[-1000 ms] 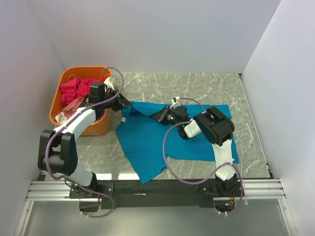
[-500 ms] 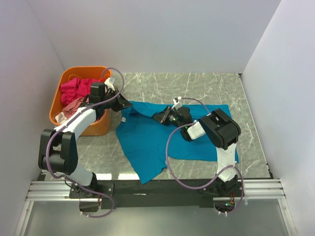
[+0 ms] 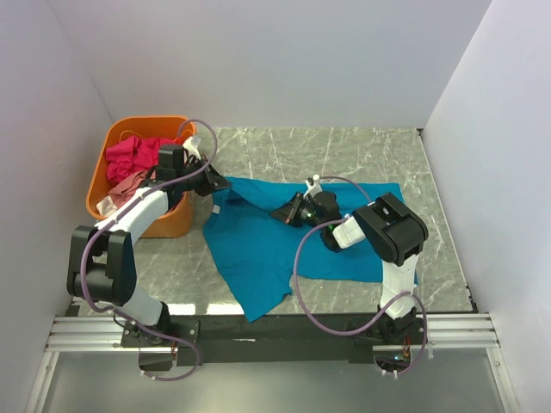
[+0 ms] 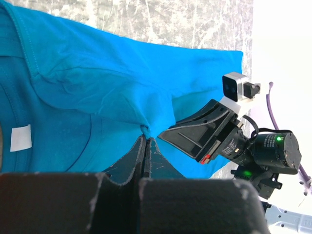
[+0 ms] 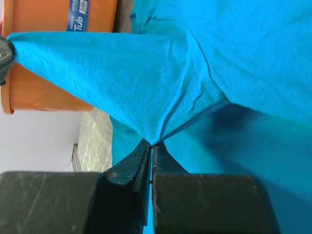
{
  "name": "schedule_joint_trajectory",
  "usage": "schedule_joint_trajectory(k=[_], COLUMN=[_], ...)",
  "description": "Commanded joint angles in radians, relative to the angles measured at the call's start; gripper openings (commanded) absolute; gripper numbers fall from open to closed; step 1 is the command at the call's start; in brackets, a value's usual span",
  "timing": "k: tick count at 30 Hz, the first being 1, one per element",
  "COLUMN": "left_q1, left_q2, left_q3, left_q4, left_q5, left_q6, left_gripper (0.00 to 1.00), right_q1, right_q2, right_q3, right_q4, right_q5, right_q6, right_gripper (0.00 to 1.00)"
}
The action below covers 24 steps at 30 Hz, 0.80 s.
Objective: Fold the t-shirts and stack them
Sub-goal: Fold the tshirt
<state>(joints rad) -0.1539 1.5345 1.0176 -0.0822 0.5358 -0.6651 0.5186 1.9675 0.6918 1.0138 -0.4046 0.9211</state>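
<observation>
The teal-blue t-shirt (image 3: 258, 249) lies spread on the marble table, its top edge lifted between the grippers. My left gripper (image 3: 219, 184) is shut on the shirt's left edge next to the basket; the wrist view shows the cloth (image 4: 97, 83) pinched at the jaw tips (image 4: 146, 139). My right gripper (image 3: 282, 212) is shut on a fold near the shirt's middle, with cloth (image 5: 146, 83) pulled taut from its tips (image 5: 151, 144). The magenta-pink shirt (image 3: 129, 155) and the salmon-pink shirt (image 3: 127, 185) lie crumpled in the basket.
The orange plastic basket (image 3: 168, 224) stands at the far left, touching the left arm; its side shows in the right wrist view (image 5: 44, 92). White walls close in the table on three sides. Purple cables loop from both arms.
The right gripper has shifted slightly right and its arm has swung outward, with the shirt fold still held. The left gripper has stayed in place.
</observation>
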Motion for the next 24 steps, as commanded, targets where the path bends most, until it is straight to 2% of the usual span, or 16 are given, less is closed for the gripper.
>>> schedule_joint_trajectory(k=[1,24], left_q1=[-0.007,-0.101], left_q2=[-0.013,-0.033], left_q3=[-0.002,-0.07], left_q4=[-0.005,-0.113], left_q5=[-0.01,-0.117], left_q6=[0.029,0.009], left_gripper=[0.01,0.04], right_q1=[-0.009,-0.028], right_q2=[-0.07,-0.085], right_q3=[-0.014,0.003], right_q4=[-0.001,-0.161], right_q5=[-0.019,-0.111], right_q6=[-0.039,-0.125], right_gripper=[0.0,0.0])
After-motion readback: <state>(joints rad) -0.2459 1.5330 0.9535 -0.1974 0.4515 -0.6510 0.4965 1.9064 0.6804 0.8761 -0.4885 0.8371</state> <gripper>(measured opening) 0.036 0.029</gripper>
